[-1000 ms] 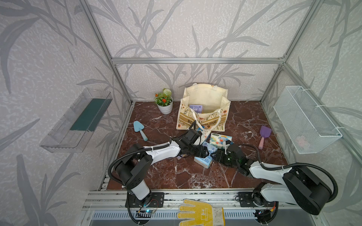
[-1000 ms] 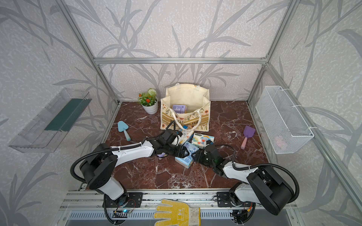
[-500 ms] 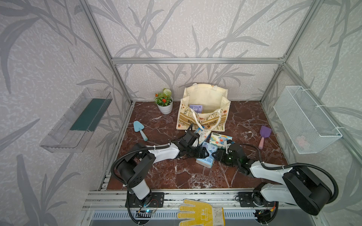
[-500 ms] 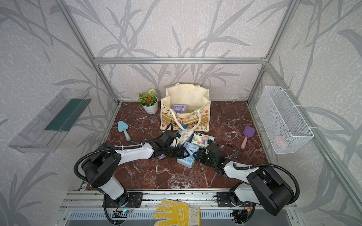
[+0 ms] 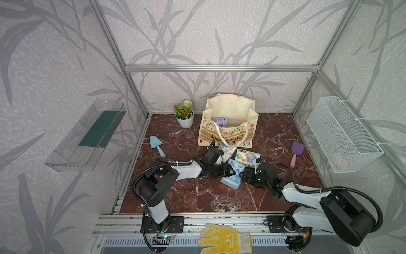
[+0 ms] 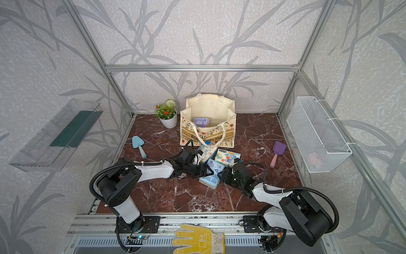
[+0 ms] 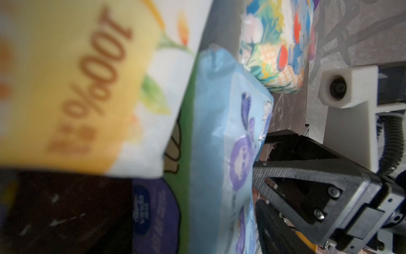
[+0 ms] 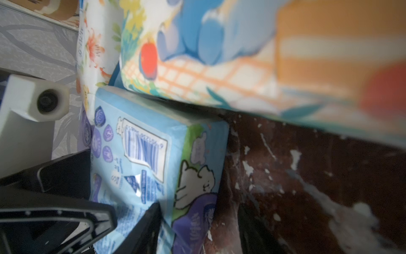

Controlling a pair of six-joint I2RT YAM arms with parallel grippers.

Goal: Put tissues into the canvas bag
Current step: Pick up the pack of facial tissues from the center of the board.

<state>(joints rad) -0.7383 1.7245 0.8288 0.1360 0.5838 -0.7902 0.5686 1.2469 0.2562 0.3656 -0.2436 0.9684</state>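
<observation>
Blue-white tissue pack [image 5: 234, 177] sits between the left gripper [image 5: 228, 172] and right gripper [image 5: 243, 176], both with jaws spread.

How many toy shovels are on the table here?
2. A blue shovel lies on the left arm's side of the canvas bag, near the potted plant; a purple shovel lies on its other side, toward the wire basket. No others show.

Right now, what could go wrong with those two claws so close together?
The left claw and right claw crowd one blue-white pack from opposite sides, so they might bump or squash it. The white handle of the canvas bag droops down its front, near the left arm, and could snag.
</observation>
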